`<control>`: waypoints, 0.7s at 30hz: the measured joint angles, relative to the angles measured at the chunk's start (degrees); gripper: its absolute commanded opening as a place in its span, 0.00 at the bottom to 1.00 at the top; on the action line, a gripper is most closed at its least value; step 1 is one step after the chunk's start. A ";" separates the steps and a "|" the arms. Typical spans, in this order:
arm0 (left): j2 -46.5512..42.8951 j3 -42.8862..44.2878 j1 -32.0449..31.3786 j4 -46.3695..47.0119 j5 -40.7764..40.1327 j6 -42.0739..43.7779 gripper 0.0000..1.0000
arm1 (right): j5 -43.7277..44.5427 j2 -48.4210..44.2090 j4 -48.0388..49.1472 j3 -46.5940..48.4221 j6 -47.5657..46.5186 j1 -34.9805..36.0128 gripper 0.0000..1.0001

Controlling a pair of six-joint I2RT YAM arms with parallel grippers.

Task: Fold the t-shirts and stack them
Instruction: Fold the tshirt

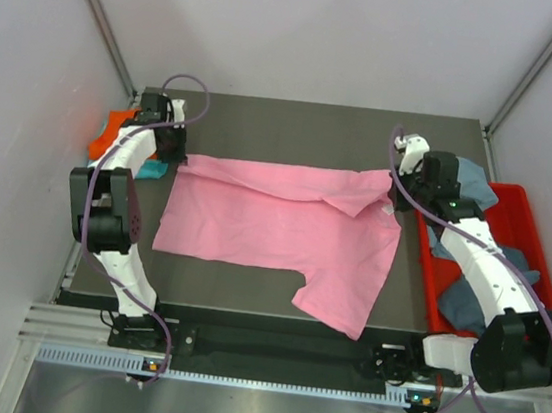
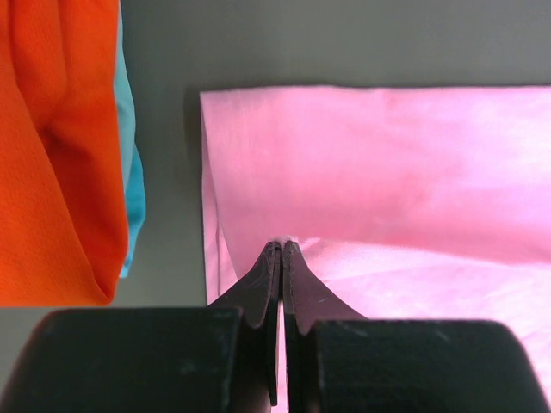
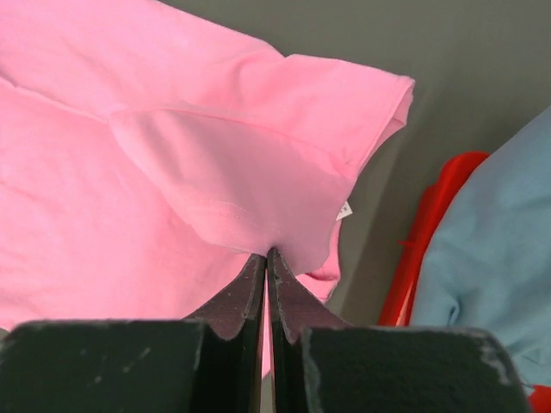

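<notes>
Well, pink t-shirt (image 3: 172, 129) (white tag (image 3: 344, 209) unreadable)

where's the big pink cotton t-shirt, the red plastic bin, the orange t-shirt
big pink cotton t-shirt (image 1: 253, 226), top view, middle of its body
red plastic bin (image 1: 519, 211), top view, bare far right corner
orange t-shirt (image 2: 52, 155), left wrist view, flat cloth

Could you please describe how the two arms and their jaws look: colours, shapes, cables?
The left arm and the right arm have white rounded links joined by bulky black joint housings. A thin purple cable runs along each. The left gripper and the right gripper are matte black, with flat jaws tapering to narrow tips.
</notes>
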 measured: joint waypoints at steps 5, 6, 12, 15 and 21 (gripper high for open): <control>0.17 -0.39 0.00 -2.38 -1.51 -1.01 0.11 | -0.81 -0.20 -0.04 -2.29 1.22 0.00 0.00; 0.26 -0.39 0.00 -3.04 -1.84 -1.18 0.18 | -0.98 -0.31 -0.11 -2.73 1.44 0.00 0.00; 0.37 -0.37 0.00 -5.90 -5.68 -2.45 0.28 | -1.75 -0.61 -0.59 -4.07 1.90 0.00 0.41; 0.24 -0.35 0.02 -6.36 -7.10 -2.73 0.29 | -2.16 -0.83 -1.29 -3.89 1.36 0.00 0.53; -1.03 0.90 0.11 -6.45 -3.32 -3.69 0.27 | -2.78 -0.87 -1.60 0.20 0.15 0.00 0.53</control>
